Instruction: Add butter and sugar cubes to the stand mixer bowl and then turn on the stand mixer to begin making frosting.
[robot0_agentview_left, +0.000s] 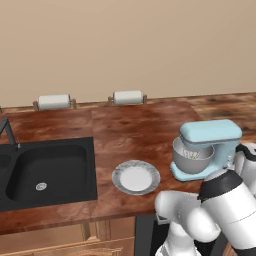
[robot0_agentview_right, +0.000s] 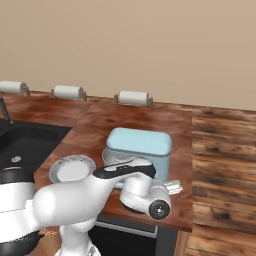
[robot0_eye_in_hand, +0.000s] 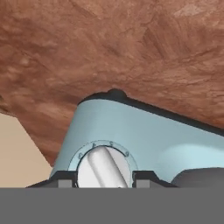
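Note:
The light blue stand mixer (robot0_agentview_left: 210, 142) stands on the wooden counter, with the grey metal stand mixer bowl (robot0_agentview_left: 191, 161) under its head. Pale bits show inside the bowl, too small to name. The butter and the sugar cubes are hidden. In the hand view my gripper (robot0_eye_in_hand: 105, 181) is pressed close to the stand mixer (robot0_eye_in_hand: 144, 135). Its fingertips (robot0_eye_in_hand: 65, 181) stand open on both sides of the round silver knob (robot0_eye_in_hand: 105, 168), not shut on it. From the right base view, my arm reaches across the front of the stand mixer (robot0_agentview_right: 140, 142), with the wrist (robot0_agentview_right: 150, 197) low at its right side.
A grey-rimmed white plate (robot0_agentview_left: 136, 177) lies bare left of the mixer. A black sink (robot0_agentview_left: 45, 172) fills the counter's left end. Paper towel rolls (robot0_agentview_left: 128, 97) line the back wall. The counter ends just right of the mixer (robot0_agentview_right: 187, 165).

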